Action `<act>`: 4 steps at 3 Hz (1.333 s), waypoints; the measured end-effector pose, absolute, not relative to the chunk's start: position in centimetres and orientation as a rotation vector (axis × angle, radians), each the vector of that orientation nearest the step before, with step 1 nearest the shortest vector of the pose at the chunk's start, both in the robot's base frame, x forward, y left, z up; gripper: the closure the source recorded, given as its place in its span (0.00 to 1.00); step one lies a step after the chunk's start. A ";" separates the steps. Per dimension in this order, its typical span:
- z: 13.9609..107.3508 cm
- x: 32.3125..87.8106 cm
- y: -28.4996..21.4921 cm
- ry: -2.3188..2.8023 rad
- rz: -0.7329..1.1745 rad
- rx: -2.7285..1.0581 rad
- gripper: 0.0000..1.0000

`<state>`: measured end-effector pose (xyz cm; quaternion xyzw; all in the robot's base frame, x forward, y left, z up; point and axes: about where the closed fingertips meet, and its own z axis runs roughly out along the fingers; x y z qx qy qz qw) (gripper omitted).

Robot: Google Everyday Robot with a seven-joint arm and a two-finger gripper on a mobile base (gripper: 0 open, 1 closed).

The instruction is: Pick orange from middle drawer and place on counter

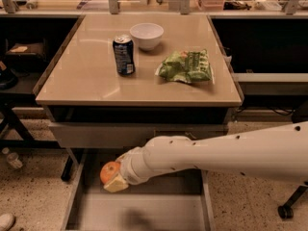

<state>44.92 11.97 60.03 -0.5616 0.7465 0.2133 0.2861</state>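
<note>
The orange (109,171) is a small round fruit held in my gripper (113,177), above the left part of the middle drawer (144,211), which is pulled open below the cabinet. My white arm (216,153) reaches in from the right across the drawer. The gripper's pale fingers (117,184) are shut on the orange, lifted off the drawer floor. The beige counter (96,76) lies above and behind the drawer.
On the counter stand a dark soda can (123,55), a white bowl (147,35) and a green chip bag (186,66). A grey scratched drawer front (96,134) sits just above the open drawer. Dark shelving flanks both sides.
</note>
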 end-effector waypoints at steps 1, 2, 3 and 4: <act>65.3 46.0 13.5 1.945 0.528 -1.563 1.00; 65.3 46.0 13.5 1.945 0.528 -1.563 1.00; 69.2 46.2 13.8 1.878 0.481 -1.593 1.00; 75.7 46.5 14.7 1.773 0.414 -1.646 1.00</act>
